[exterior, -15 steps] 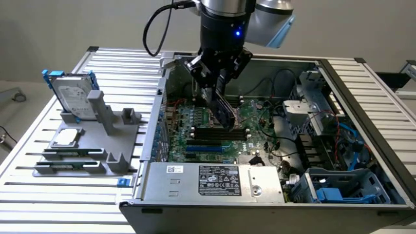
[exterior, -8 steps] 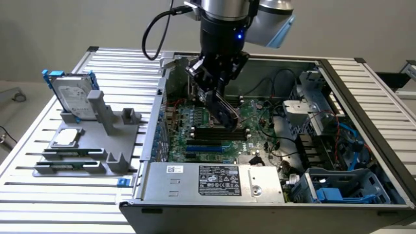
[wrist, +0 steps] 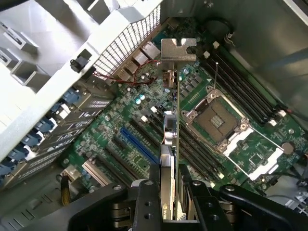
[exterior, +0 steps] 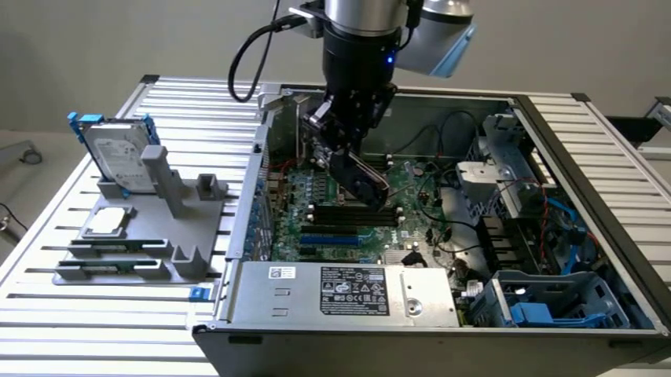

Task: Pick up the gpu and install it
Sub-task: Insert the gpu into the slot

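- Exterior view: the gripper (exterior: 351, 159) reaches down into the open computer case (exterior: 587, 157). It is clamped on the gpu (exterior: 365, 187), jaws narrowed onto the card.
- The gpu hangs tilted over the motherboard (exterior: 419, 228), at about ten o'clock from the case's centre, just above the black memory slots (exterior: 351, 212). Whether its lower edge touches the board cannot be told.
- At six o'clock inside the case sits the power supply (exterior: 346, 294). Its black-and-white label (exterior: 357, 290) carries rows of marks too small to read.
- At five o'clock a blue drive cage (exterior: 551, 306) stands in the case's corner.
- At nine o'clock from the case, on the slatted table (exterior: 63, 330), a grey fixture (exterior: 157, 228) holds a hard drive (exterior: 118, 157) upright in a blue frame. Its white label is unreadable. A processor lies flat in the fixture.
- Wrist view: the gpu (wrist: 171, 134) is seen edge-on between two black fingers (wrist: 147, 195), its silver bracket (wrist: 178, 50) at the far end, near the case's perforated rear grille (wrist: 127, 45).
- Beside the card lie the open processor socket (wrist: 216, 120) and a blue slot (wrist: 139, 144). A coin cell (wrist: 288, 147) sits further out on the board.
- A pale mark on the card's shroud near the fingers reads NVIDIA.
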Robot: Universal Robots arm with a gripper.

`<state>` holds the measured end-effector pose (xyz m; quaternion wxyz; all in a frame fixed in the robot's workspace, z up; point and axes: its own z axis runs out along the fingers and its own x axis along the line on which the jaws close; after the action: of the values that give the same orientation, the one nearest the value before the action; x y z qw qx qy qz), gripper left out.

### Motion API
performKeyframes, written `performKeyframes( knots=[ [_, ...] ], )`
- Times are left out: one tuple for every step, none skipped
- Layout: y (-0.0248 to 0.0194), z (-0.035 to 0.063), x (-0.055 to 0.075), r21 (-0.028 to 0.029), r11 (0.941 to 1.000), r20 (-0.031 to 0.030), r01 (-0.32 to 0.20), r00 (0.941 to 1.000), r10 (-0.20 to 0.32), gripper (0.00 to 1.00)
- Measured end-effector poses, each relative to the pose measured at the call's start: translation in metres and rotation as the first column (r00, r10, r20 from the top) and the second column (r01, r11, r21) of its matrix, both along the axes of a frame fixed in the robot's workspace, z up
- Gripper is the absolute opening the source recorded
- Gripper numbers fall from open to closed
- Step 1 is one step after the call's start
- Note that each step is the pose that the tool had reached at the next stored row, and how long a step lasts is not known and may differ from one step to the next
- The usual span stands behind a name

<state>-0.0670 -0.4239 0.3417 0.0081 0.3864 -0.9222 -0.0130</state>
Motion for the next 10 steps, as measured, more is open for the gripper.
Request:
performKeyframes(
  knots=[
    [0.0,-0.0003,0.0,0.0,0.9998,-0.0002,-0.019,0.9998,0.019,0.26],
    [0.0,-0.0006,0.0,0.0,0.9993,-0.0004,-0.037,0.9993,0.037,0.26],
    [0.0,-0.0008,0.0,0.0,0.9985,-0.0007,-0.055,0.9985,0.055,0.26],
    [0.0,-0.0011,0.0,0.0,0.9974,-0.0009,-0.072,0.9974,0.072,0.26],
    [0.0,-0.0014,0.0,0.0,0.9959,-0.0012,-0.09,0.9959,0.09,0.26],
    [0.0,-0.0016,0.0,0.0001,0.9941,-0.0014,-0.108,0.9941,0.108,0.26],
    [0.0,-0.0019,0.0,0.0001,0.9918,-0.0017,-0.128,0.9918,0.128,0.26],
    [0.0,-0.0022,0.0,0.0001,0.9893,-0.0019,-0.146,0.9893,0.146,0.26],
    [0.0,-0.0025,0.0,0.0002,0.9866,-0.0021,-0.163,0.9866,0.163,0.26],
    [0.0,-0.0027,0.0,0.0002,0.9835,-0.0024,-0.181,0.9835,0.181,0.26]
  ],
)
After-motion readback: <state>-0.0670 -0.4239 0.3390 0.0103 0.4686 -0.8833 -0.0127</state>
